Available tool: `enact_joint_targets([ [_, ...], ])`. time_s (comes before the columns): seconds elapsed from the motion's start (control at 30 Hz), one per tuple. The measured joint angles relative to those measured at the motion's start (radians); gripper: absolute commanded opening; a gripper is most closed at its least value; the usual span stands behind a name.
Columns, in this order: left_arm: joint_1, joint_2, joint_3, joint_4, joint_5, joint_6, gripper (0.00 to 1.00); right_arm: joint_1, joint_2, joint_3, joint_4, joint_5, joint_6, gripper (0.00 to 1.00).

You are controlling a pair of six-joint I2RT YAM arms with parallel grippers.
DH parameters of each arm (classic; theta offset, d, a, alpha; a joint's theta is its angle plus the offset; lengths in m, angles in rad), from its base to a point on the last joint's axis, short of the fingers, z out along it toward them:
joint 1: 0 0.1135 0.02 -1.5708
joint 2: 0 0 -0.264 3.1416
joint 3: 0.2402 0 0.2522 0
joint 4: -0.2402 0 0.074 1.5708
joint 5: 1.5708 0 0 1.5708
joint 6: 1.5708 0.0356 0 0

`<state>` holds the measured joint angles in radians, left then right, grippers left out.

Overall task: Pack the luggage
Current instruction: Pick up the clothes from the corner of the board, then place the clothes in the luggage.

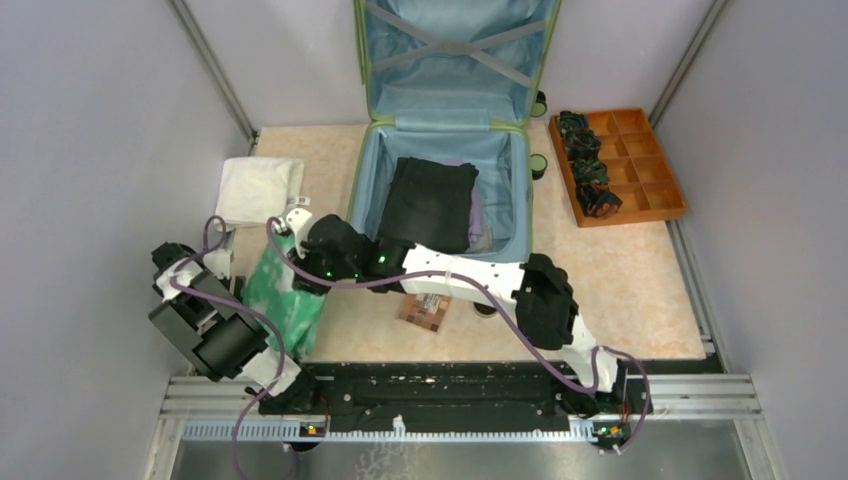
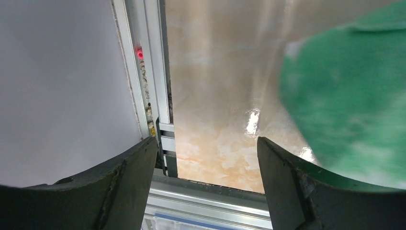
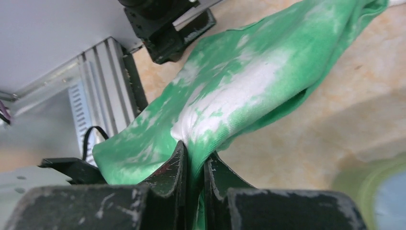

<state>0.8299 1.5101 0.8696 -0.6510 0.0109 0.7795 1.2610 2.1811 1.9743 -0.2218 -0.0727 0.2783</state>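
- Reaching from its near-right base, the right arm bends at the elbow and stretches leftward, high over the table (image 1: 640, 290).
- The right gripper (image 3: 194, 160) pinches a fold of the green-and-white garment (image 3: 239, 91) (cloth fills the gap).
- The left arm sits folded at the near-left corner, and the left gripper (image 2: 205, 153) is spread with nothing between its fingers, just beside that garment.
- Farther back, the luggage (image 1: 452, 90) lies open at the far middle with its lid upright and a black folded garment (image 1: 430, 205) in its base.
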Motion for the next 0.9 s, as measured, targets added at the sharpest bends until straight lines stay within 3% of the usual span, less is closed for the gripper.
enact_joint_targets([
  [0.17,0.019,0.005,0.006,-0.015,0.055,-0.039,0.81,-0.058,0.022,0.188,-0.214,-0.036,-0.118,0.00],
  [0.37,0.024,0.045,0.010,-0.033,0.106,-0.072,0.81,-0.166,0.032,0.338,-0.296,-0.068,-0.160,0.00],
  [0.7,0.025,0.045,0.002,-0.030,0.109,-0.072,0.79,-0.463,0.019,0.333,-0.288,-0.129,-0.067,0.00],
  [0.9,0.025,0.045,0.002,-0.030,0.112,-0.072,0.79,-0.659,-0.167,0.084,-0.114,-0.102,0.033,0.00],
])
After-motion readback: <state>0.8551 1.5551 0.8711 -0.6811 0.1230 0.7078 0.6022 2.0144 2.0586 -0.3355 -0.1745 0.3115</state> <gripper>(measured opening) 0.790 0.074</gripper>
